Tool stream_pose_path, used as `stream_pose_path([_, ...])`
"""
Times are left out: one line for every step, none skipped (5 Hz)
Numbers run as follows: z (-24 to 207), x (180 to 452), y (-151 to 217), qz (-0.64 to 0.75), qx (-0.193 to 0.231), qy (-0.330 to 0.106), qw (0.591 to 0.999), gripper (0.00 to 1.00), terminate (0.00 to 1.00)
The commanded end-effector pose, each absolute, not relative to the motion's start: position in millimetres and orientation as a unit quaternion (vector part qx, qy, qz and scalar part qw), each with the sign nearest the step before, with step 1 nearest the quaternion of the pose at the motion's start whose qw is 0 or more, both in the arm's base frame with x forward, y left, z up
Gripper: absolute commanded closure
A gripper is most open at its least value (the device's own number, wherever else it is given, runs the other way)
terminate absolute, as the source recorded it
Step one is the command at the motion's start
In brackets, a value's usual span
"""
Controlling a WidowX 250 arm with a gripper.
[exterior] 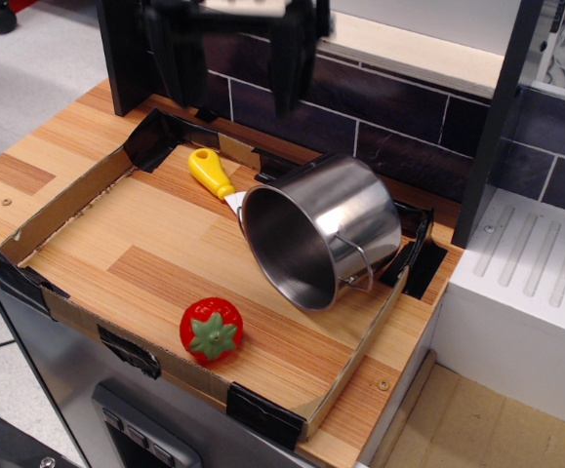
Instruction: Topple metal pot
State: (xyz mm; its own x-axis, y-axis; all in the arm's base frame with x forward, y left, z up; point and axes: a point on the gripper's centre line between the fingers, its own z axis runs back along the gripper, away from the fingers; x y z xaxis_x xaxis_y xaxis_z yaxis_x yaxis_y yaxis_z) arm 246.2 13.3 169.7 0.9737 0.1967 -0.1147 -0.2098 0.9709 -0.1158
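The metal pot [336, 229] lies tipped on its side in the right part of the cardboard tray [62, 210]. Its open mouth faces the front left, and a wire loop handle shows at its lower right rim. My gripper [233, 73] is high at the top of the view, above and to the left of the pot, apart from it. Its two dark fingers [287, 68] hang spread and hold nothing.
A red toy strawberry [211, 329] lies near the tray's front edge. A yellow-handled utensil [210, 175] lies behind the pot's left side. A dark tiled wall [399, 136] stands behind, and a white drainer [531, 283] to the right.
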Motion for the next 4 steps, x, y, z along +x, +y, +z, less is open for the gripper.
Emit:
stream_pose_path([176.8,247.8,16.7,0.106,-0.066,0.035,0.992,0.00,0.00])
stream_pose_path([176.8,247.8,16.7,0.106,-0.066,0.035,0.992,0.00,0.00])
stream_pose_path([176.8,247.8,16.7,0.106,-0.066,0.035,0.992,0.00,0.00])
stream_pose_path([176.8,247.8,16.7,0.106,-0.066,0.035,0.992,0.00,1.00])
